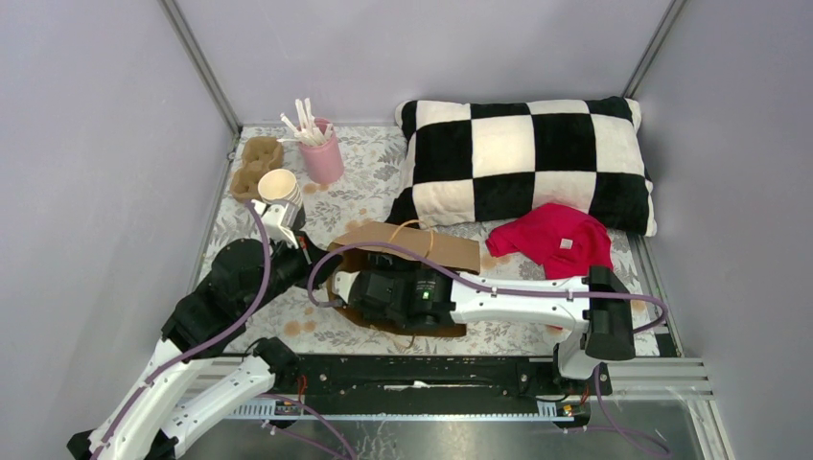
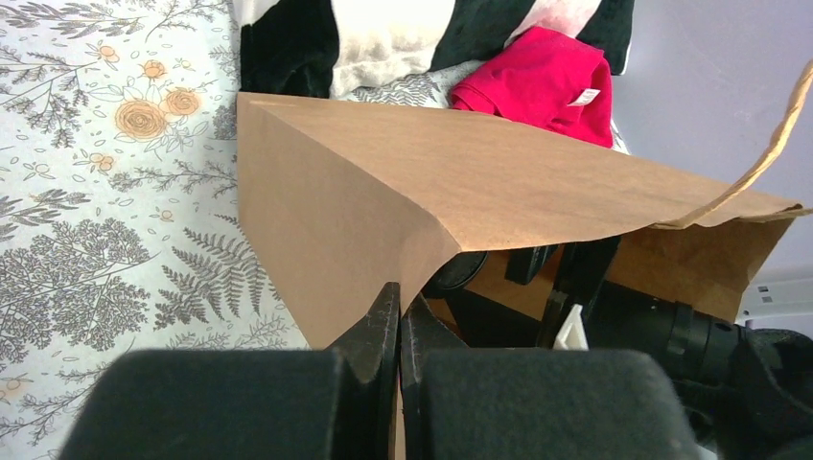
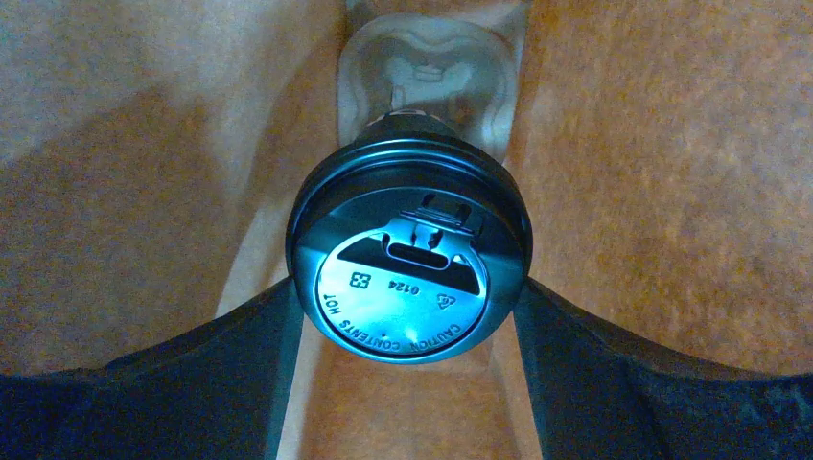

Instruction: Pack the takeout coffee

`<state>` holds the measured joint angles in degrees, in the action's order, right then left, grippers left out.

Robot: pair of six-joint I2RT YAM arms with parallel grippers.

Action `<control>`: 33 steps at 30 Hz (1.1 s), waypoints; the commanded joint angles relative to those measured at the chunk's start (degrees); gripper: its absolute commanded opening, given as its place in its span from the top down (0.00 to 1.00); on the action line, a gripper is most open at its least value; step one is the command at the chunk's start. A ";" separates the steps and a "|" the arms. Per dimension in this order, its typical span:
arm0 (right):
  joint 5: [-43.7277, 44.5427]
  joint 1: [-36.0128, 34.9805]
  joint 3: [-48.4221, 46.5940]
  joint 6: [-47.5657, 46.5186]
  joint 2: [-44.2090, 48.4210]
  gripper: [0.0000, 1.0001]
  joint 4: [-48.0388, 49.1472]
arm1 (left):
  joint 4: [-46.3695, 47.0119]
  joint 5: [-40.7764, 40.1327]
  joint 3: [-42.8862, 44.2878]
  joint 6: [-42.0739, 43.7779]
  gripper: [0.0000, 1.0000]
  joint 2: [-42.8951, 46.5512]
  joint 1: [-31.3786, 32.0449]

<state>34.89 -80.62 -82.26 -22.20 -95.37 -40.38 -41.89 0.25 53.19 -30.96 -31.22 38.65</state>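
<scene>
Left jaws tight on paper bag (image 2: 383, 192), right jaws tight on glossy round-lidded cup (image 3: 407, 278)

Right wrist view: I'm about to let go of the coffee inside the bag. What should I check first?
1. Takeout coffee inside paper bag: ok.
2. Lid seated on the cup: ok.
3. Right claw against both sides of the cup: ok.
4. Left claw pinching the bag's edge, mouth open: ok.
5. Cup base resting on the bag's floor: cannot tell.
6. Cup upright: cannot tell.
</scene>
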 commanded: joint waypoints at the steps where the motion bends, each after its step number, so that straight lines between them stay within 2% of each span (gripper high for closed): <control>1: 5.88 -0.37 -0.04 -3.40 -1.37 0.33 3.27 | 1.04 -2.37 0.78 1.08 1.00 0.47 -0.16; 9: 10.24 -0.36 1.96 -0.05 1.14 0.33 -1.40 | -2.46 -5.82 2.08 1.94 1.00 0.05 -0.18; 14: 8.27 -0.35 5.94 -3.20 2.52 0.32 2.44 | -3.23 -6.48 1.62 2.00 1.00 1.02 -0.16; 19: 10.13 -0.29 4.96 -3.52 1.50 0.31 1.20 | -3.90 -7.48 2.45 1.83 1.00 0.84 -0.18; 25: 9.82 -0.33 3.47 -0.07 1.31 0.31 -4.81 | -4.35 -7.67 4.24 2.35 1.00 -0.30 -0.18; 33: 7.50 -0.33 -0.05 -1.46 3.33 0.32 -7.98 | -5.18 -7.10 5.96 3.14 1.00 -2.52 -0.21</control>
<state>42.24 -80.62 -78.96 -23.42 -95.26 -45.01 -47.90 -6.35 56.45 -28.97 -32.80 38.65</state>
